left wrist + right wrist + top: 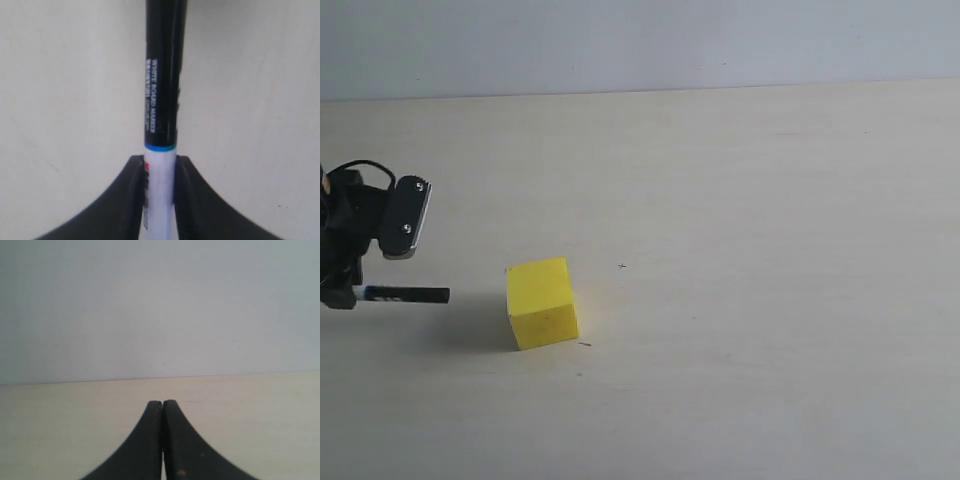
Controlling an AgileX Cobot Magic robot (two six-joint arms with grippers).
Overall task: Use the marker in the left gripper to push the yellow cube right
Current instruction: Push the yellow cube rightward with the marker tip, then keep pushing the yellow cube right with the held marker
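Observation:
The yellow cube (542, 301) rests on the pale table, left of centre in the exterior view. At the far left edge my left gripper (342, 292) is shut on the marker (408, 294), which lies level and points right toward the cube, its black tip a short gap from the cube's left face. In the left wrist view the black fingers (134, 200) clamp the marker's (162, 100) white barrel, and the black half with white lettering runs out ahead. The cube is out of that view. My right gripper (162, 403) shows only in its own wrist view, fingers pressed together, holding nothing.
The pale table (750, 250) stretches right of the cube to a far edge against a grey wall (640, 40). The left arm's wrist camera housing (404, 218) hangs above the marker.

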